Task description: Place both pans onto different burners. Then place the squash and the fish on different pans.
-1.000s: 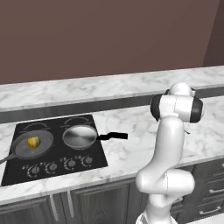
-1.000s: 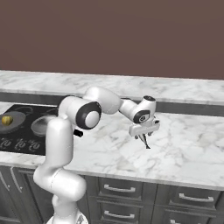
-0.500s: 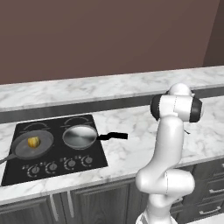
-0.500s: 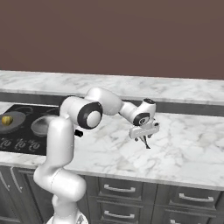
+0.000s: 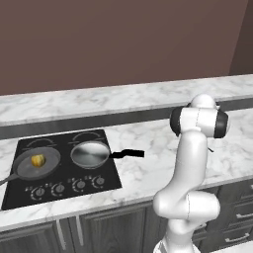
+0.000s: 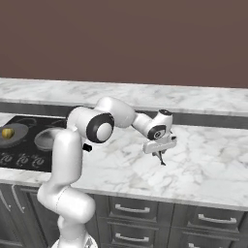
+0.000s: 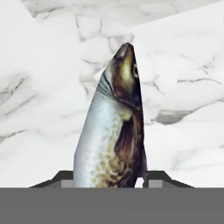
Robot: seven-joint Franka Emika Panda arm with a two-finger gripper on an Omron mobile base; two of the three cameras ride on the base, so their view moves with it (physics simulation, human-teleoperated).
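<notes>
The counter [image 5: 148, 173] was white marble with grey veins. The cooktop [image 5: 20, 192] was black with pale grey rings. One pan [image 5: 37, 164] was dark grey, the other [image 5: 90, 154] shiny silver with a black handle. The squash [image 5: 37, 160] was yellow-orange. The fish [image 7: 111, 135] had a silvery flank speckled dark, an olive-brown back and head, perhaps yellowish near the eye. The wall [image 6: 126, 38] was dull brown, the drawers [image 6: 145, 213] dark grey.
</notes>
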